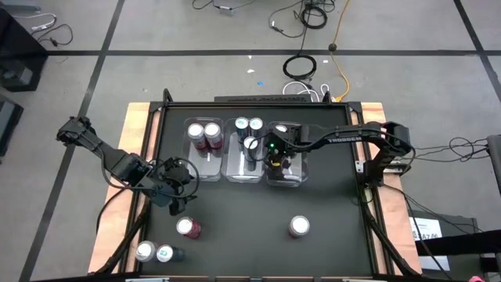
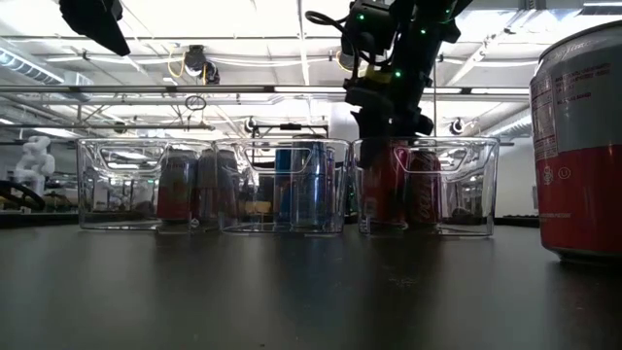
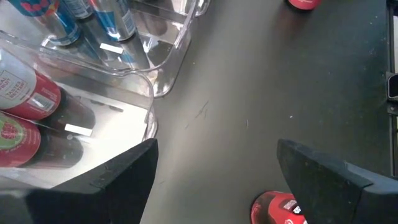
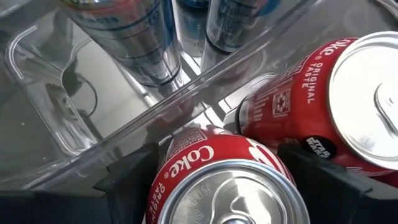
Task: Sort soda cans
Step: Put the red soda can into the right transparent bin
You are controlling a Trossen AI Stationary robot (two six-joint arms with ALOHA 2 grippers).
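Note:
Three clear bins stand side by side. The left bin [image 1: 202, 149] holds two maroon cans [image 1: 203, 133], the middle bin [image 1: 244, 160] holds silver-blue cans [image 1: 249, 125], and the right bin [image 1: 293, 176] holds red Coke cans. My right gripper [image 4: 217, 149] reaches down into the right bin, open, with a finger on either side of an upright Coke can [image 4: 227, 186]; a second Coke can [image 4: 336, 93] stands beside it. My left gripper [image 3: 216, 149] is open and hovers over the table by the left bin, above a pinkish-red can [image 3: 280, 208]. My right gripper comes from above, pointing down, its fingers [image 4: 134, 171] flanking the top of the Coke can's body [image 4: 186, 155]. The can stands upright on the bin floor [image 2: 384, 190]. I cannot tell whether the fingers touch it.
Loose cans stand on the black table: a pinkish-red one [image 1: 188, 227], a red one [image 1: 299, 226] and two at the near left corner [image 1: 154, 252]. One red-and-silver can [image 2: 581, 146] looms close in the low view. Table with loose cans on it lies between the bins and the near edge.

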